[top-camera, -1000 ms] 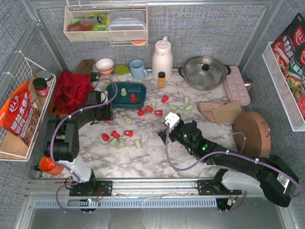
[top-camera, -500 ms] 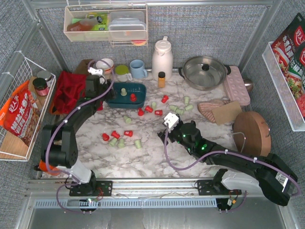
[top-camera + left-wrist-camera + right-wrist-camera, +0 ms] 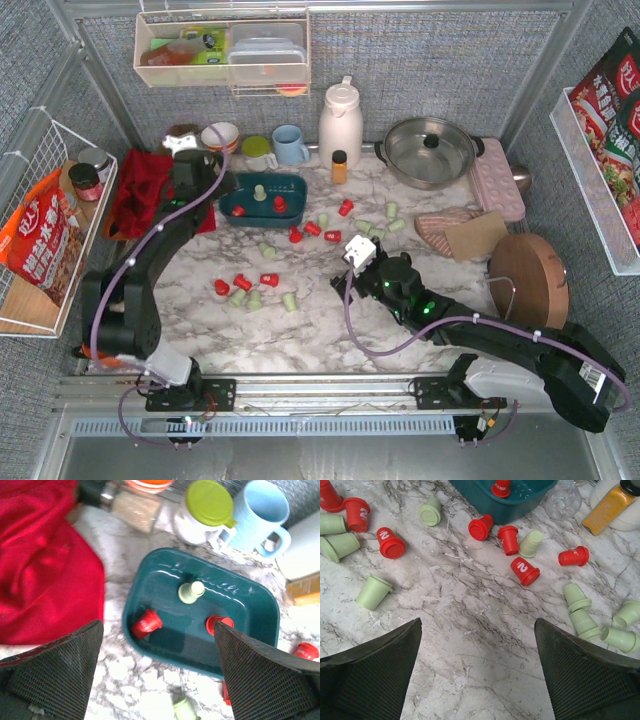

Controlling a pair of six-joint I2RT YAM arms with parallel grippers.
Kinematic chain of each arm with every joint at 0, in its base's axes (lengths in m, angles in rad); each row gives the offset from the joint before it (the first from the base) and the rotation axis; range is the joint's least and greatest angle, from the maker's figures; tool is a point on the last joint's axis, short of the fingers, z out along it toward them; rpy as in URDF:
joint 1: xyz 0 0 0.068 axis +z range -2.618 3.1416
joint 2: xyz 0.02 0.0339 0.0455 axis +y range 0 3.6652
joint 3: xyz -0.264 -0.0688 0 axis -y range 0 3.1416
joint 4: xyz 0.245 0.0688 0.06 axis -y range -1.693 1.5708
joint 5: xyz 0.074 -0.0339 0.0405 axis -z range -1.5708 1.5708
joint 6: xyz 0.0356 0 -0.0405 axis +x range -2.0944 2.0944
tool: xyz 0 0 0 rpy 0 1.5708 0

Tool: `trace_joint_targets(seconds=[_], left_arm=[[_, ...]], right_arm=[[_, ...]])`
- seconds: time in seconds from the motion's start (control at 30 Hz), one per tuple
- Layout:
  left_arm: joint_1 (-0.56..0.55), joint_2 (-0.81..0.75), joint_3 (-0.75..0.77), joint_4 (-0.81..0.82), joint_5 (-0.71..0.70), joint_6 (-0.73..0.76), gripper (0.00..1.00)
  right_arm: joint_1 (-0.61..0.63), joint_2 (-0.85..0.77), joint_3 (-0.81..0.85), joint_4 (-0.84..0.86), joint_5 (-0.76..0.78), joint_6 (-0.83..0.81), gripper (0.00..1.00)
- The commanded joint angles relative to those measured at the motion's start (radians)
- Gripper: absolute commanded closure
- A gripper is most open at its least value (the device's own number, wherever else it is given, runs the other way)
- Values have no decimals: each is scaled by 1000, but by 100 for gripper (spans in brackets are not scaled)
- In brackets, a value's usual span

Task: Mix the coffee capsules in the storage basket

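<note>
Left gripper, spread wide and empty, hovers over the storage basket holding three coffee capsules. Right gripper likewise gapes empty.

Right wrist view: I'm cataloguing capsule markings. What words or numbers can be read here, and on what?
"2": in white on the sides of three red coffee capsules.
No marking is visible on the pale green coffee capsules.
Nothing is legible on the orange-brown bottle.
</note>
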Motion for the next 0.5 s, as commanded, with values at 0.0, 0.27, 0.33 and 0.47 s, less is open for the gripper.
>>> trace_joint_targets(seconds=[0.0,0.27,0.33,0.47], left_arm=[[2,-162,-118,-51,-281,-211,1],[-4,-518,-364,-201,-221,-266,29],[-35,-572,-390,-290,-199,-282,29],[-134,-637,-440,-477,-238,-333,27]], right_arm=[[2,-5,12,11,57,20,1],[-10,-33,-6,54,71,88,1],[-23,-34,-24,98,102,154,1],[-50,-2,-28,120,144,266,1]])
